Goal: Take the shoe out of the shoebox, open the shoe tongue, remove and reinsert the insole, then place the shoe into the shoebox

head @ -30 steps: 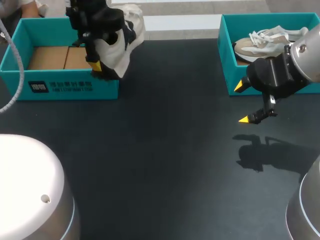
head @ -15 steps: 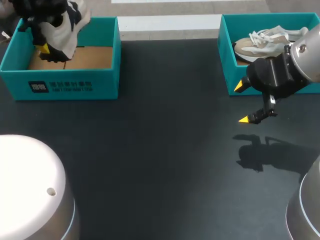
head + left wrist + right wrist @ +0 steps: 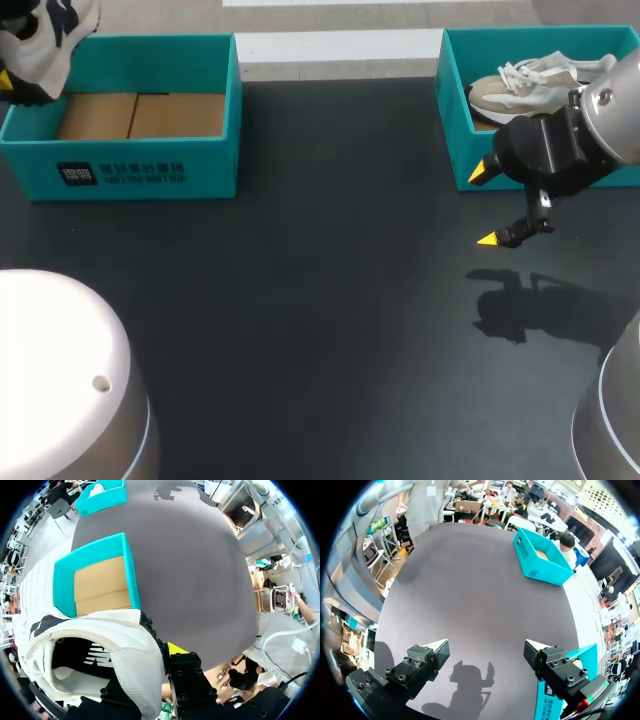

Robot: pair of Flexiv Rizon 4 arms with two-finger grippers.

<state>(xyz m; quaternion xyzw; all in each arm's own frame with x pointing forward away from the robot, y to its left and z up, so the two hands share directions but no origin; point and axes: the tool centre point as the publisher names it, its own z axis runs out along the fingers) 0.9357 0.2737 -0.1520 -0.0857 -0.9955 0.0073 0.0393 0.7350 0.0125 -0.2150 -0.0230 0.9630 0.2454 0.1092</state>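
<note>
Left fingers clamped on white shoe collar, shoe aloft at shoebox outer left corner; box ahead of fingers. Right fingers spread, empty, well apart.

left shoebox: far-left on table | shoe: above its left end | right shoebox: far-right, other shoe inside

Dark table, beige sneaker in teal box
</note>
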